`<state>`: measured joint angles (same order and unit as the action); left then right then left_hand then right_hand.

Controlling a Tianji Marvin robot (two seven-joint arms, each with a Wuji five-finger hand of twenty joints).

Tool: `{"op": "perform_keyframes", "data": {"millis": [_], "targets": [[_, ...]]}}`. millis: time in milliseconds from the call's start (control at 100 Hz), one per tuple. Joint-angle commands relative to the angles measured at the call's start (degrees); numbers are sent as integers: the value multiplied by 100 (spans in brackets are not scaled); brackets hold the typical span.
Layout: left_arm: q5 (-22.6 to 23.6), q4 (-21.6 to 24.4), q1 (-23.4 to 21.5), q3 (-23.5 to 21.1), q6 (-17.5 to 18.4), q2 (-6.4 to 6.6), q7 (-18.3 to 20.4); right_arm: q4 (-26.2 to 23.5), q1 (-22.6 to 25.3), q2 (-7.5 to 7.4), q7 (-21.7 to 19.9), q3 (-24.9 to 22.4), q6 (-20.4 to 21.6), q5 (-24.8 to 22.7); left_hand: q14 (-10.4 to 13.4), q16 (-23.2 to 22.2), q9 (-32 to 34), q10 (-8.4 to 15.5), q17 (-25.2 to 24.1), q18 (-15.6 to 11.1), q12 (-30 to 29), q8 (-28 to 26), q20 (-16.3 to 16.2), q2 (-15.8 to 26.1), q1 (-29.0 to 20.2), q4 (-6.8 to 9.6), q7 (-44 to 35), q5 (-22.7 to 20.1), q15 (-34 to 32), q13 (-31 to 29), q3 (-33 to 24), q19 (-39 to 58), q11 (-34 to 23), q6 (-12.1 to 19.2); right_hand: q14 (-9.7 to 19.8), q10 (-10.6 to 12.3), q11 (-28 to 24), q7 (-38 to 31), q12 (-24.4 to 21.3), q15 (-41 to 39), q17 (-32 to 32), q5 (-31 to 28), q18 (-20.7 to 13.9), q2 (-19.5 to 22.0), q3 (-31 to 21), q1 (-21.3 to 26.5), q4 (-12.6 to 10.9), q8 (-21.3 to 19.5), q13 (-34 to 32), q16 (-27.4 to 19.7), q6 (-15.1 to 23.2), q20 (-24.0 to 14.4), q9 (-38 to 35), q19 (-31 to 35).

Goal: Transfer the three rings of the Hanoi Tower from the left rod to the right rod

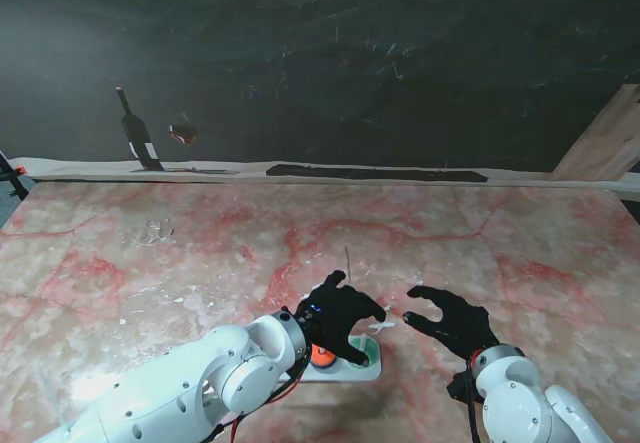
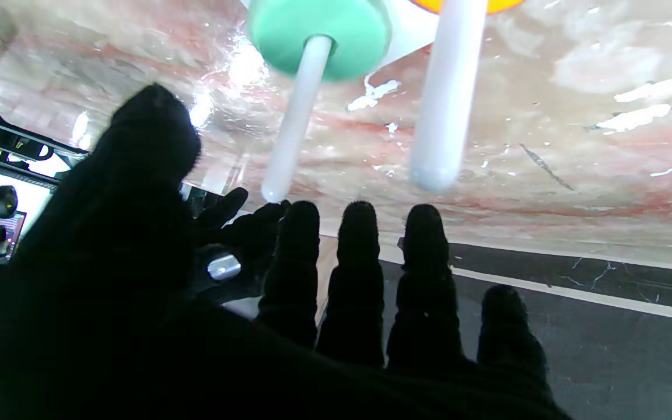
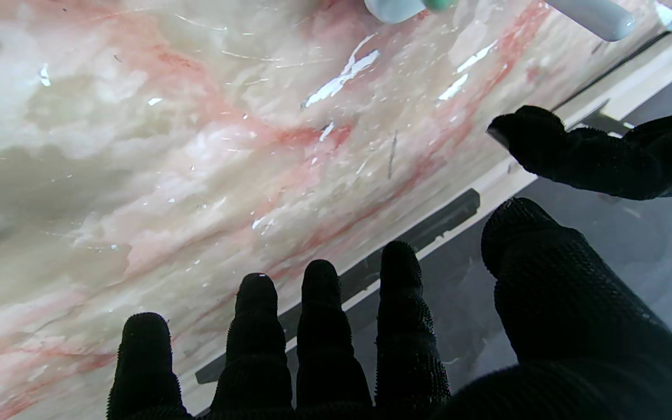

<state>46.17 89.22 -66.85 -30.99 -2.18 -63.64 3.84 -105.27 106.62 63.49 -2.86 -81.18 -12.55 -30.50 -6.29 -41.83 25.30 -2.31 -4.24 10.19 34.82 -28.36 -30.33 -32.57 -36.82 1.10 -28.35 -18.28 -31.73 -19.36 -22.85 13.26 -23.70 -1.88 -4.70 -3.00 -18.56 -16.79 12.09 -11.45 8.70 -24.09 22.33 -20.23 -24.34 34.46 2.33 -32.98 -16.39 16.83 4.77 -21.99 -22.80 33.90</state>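
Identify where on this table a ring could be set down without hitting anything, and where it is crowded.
Free: the marble table left of the left hand, and the stretch from both hands to the far edge. Crowded: the white base with its green ring and orange ring, beneath the left hand beside the right hand.

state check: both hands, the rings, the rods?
left hand: open, fingers spread, over the tower base, holding nothing
right hand: open, beside the tower, holding nothing
green ring: seated low on its rod
orange ring: on a rod, mostly hidden
rods: upright
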Motion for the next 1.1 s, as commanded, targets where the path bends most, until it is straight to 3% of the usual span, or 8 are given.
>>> {"op": "perform_keyframes", "data": {"millis": [0,310,470,580,670,740,780,1090], "targets": [[11,59,-29,-10,-28,26,40,-24,37,6,-15,17,-13,12,-39,61,-314,-314,-119,86,-133,55,-135,-38,-7,32,99,159,153,251,139,-152,177,-78,-19,-19,79,39,-49,6,72,134,26,43,100,-3,-72,39,130,5,-18,-190,163,-137],[127,335,-315,-257,-132,120,218,-23,39,5,-22,10,0,25,-142,217,-552,-473,-119,88,-508,211,-351,234,-3,-39,506,398,432,433,759,-406,409,-240,-25,-22,74,44,-47,3,72,143,34,26,76,-17,-69,41,134,5,-25,-198,170,-148],[376,580,-738,-660,-174,207,259,-22,43,8,-13,5,11,44,-177,390,-587,-217,-88,65,-420,209,-286,408,-4,25,552,422,677,572,1093,-568,315,-313,-24,-24,72,44,-47,1,73,144,33,31,70,-27,-68,41,135,5,-27,-203,173,-151],[602,769,-1066,-993,-260,288,429,-20,44,9,-12,4,14,50,-248,528,-566,-229,-65,25,-379,218,-142,508,-14,57,577,394,888,757,1328,-689,325,-414,-19,-24,70,45,-46,0,74,144,32,32,65,-31,-67,41,139,6,-30,-205,174,-156],[783,887,-1300,-1237,-347,340,575,-18,42,9,-13,6,18,59,-303,665,-523,-298,-3,-52,-351,248,219,493,-113,88,634,407,1089,1053,1566,-893,331,-514,-27,-21,69,45,-45,-1,76,142,31,29,66,-40,-65,41,140,6,-26,-206,172,-162],[869,967,-1427,-1376,-401,383,768,-15,38,9,-16,8,21,61,-286,917,-643,-399,105,-184,-372,301,954,319,-199,24,730,528,1396,1454,1581,-1217,384,-653,-24,-30,68,43,-45,-3,75,138,32,31,61,-41,-65,40,138,6,-35,-207,173,-166],[908,973,-1485,-1434,-424,394,803,-12,36,9,-16,10,25,66,-280,1051,-674,-390,120,-218,-358,305,1194,259,-185,-30,751,586,1592,1510,1563,-1275,374,-717,-21,-30,67,44,-45,-2,75,139,31,30,60,-42,-65,40,142,6,-34,-208,173,-168],[904,803,-1504,-1431,-585,421,922,-10,25,6,-27,22,8,55,-238,1306,-1013,-348,145,-302,-237,197,2314,54,-26,-227,705,619,2705,1807,1516,-1467,387,-810,-26,-23,63,44,-44,-4,76,138,31,30,51,-50,-64,39,143,6,-40,-218,172,-181]]}}
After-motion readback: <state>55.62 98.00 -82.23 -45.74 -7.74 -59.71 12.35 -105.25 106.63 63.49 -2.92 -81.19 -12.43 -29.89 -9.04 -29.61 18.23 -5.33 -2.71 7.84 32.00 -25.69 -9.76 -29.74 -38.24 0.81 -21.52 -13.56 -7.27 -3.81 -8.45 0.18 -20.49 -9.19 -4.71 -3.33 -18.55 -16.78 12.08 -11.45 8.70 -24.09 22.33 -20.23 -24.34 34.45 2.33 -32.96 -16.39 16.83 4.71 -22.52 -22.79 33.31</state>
